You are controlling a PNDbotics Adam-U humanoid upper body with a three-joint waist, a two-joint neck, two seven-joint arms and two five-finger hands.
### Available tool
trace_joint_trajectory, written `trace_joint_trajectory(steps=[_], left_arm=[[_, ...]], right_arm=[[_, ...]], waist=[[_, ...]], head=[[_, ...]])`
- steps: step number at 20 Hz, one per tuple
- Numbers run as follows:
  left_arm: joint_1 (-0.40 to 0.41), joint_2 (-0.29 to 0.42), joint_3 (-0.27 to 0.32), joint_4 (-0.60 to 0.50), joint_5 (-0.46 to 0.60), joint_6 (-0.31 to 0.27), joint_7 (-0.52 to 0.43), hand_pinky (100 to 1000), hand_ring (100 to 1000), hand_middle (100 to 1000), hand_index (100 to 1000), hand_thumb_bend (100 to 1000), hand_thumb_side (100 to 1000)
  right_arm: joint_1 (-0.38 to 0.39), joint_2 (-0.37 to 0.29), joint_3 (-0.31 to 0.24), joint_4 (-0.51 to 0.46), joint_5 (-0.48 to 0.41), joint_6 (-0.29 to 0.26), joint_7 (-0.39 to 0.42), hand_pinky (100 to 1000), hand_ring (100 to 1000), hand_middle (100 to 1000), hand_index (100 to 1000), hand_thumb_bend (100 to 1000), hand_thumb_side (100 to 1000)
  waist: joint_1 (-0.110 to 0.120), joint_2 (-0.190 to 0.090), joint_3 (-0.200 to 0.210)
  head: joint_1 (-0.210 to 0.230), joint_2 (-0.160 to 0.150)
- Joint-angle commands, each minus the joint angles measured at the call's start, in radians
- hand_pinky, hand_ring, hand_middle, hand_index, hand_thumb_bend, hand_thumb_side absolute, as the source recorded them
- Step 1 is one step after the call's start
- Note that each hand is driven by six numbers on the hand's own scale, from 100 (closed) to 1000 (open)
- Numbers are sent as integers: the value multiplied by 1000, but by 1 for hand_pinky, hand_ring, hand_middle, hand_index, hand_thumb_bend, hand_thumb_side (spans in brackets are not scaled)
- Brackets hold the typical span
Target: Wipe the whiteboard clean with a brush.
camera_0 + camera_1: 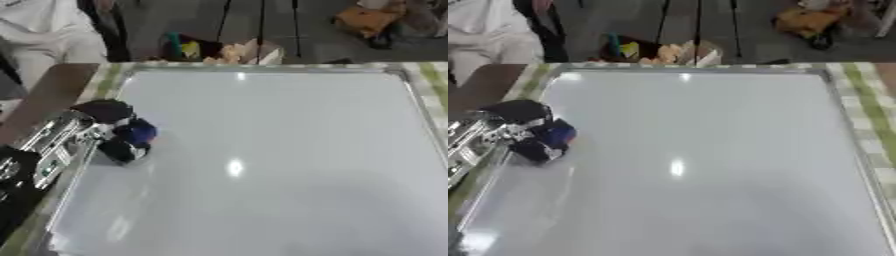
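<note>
Left hand [109,127] holds a blue brush [137,132] on the whiteboard [280,150].
The black fingers [121,149] curl around the brush, pressing it to the board near its left edge; white surface stretches away beyond the fingertips.

One whiteboard [280,160], filling the centre and lower frame. One blue brush [136,132], at the left edge of the frame, middle height. One robot hand, the left hand [109,130], at the same spot; no second hand counted.
</note>
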Motion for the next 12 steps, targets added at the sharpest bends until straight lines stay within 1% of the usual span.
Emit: trace_joint_trajectory(steps=[1, 7, 12], left_arm=[[-7, 18, 17, 28, -28, 9, 14, 414, 529, 359, 444, 103, 564], [-9, 16, 22, 40, -49, 10, 20, 415, 529, 359, 444, 101, 562], [-11, 12, 19, 38, -37, 1, 19, 413, 527, 357, 443, 101, 565]], right_arm=[[-5, -22, -7, -15, 2, -4, -4, 807, 756, 557, 816, 100, 930], [-4, -23, -7, -15, 1, -6, -6, 806, 756, 557, 816, 100, 930], [-4, -20, -7, -15, 1, -3, -4, 807, 756, 556, 817, 100, 931]], waist=[[-5, -18, 0], [-6, -20, -2], [-4, -20, -2]], head=[[1, -4], [2, -6], [2, -8]])
